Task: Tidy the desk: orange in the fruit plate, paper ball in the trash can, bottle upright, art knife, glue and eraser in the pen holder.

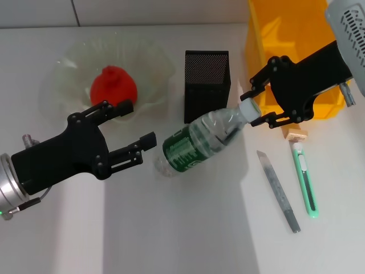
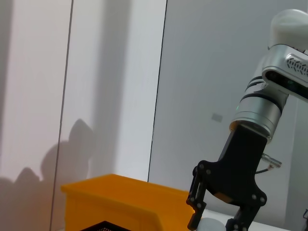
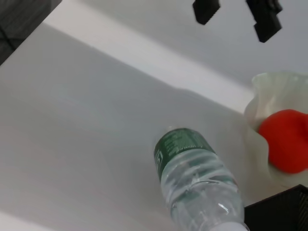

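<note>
— Head view first: how is the bottle (image 1: 199, 140) seen to be held?

— It is gripped at its white cap by the right pincer (image 1: 258, 107), whose fingers are closed around the cap. The bottle is tilted, cap end raised toward the far right, base resting low near the middle of the counter (image 1: 171, 228), just in front of the pen holder (image 1: 206, 85).

— And the left pincer (image 1: 132, 127)?

— It is held apart, fingers spread, beside the bottle's base but not touching it. It is placed in front of the fruit plate (image 1: 68, 74), toward the counter's left side.

— Where is the orange (image 1: 113, 86) found?

— It is lying inside the fruit plate, near the far left edge of the counter. In the right wrist view the same orange (image 3: 288, 139) is seen in the plate (image 3: 269, 91), with the bottle (image 3: 197, 178) close by.

— What is seen of the other items?

— The trash can (image 1: 285, 34) is set at the far right corner, behind the right pincer. The eraser (image 1: 296, 135) is lying near the right edge, just in front of the can. The art knife (image 1: 305, 178), green-bodied, is laid just in front of the eraser, and a grey blade strip (image 1: 278, 191) is laid beside it. Whether glue or the paper ball is present cannot be told.

— Does the left wrist view add anything?

— The right pincer (image 2: 214, 222) is shown there beside the trash can (image 2: 120, 204).
</note>
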